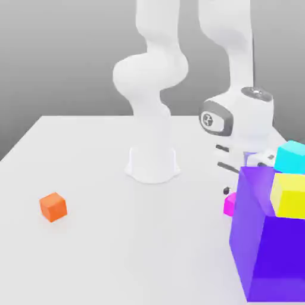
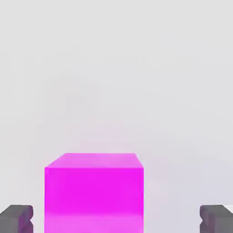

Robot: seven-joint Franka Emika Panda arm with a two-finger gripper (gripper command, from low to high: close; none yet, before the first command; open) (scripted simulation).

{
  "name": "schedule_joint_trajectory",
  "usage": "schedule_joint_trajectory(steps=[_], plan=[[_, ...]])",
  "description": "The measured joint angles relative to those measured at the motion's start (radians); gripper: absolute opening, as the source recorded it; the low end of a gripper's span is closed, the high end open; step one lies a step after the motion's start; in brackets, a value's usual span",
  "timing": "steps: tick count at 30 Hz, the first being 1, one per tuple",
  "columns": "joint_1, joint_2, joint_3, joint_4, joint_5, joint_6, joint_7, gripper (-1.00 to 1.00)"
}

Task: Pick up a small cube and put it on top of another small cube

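**Inspector:** Where was the small cube point(image 2: 94, 191)?

**Assistant:** On the worktop point(image 1: 107, 238), between the fingertips point(image 2: 16, 217) of the hand point(image 2: 116, 218), much nearer the left one, which stood wide apart, clear of its sides and gripping nothing. From the exterior view only a magenta corner showed; the big purple block point(image 1: 268, 250) hid the rest.

**Inspector:** The other cube?

**Assistant:** The cyan cube point(image 1: 291, 156) was cut by the frame edge, behind the yellow cube point(image 1: 289, 195). The orange cube point(image 1: 53, 207) sat well apart. No legible writing was found.
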Motion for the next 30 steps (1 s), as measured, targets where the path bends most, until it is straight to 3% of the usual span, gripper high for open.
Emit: schedule_joint_trajectory(steps=[4, 5, 13, 30], plan=[[0.015, 0.07, -0.008, 0.003, 0.002, 0.061, 0.008, 0.0], [0.018, 0.08, -0.009, 0.004, 0.003, 0.069, 0.009, -1.0], [0.014, 0.067, -0.007, 0.004, 0.002, 0.056, 0.007, -1.0], [-0.004, -0.229, -0.006, -0.05, -0.06, -0.188, 0.054, -1.0]])
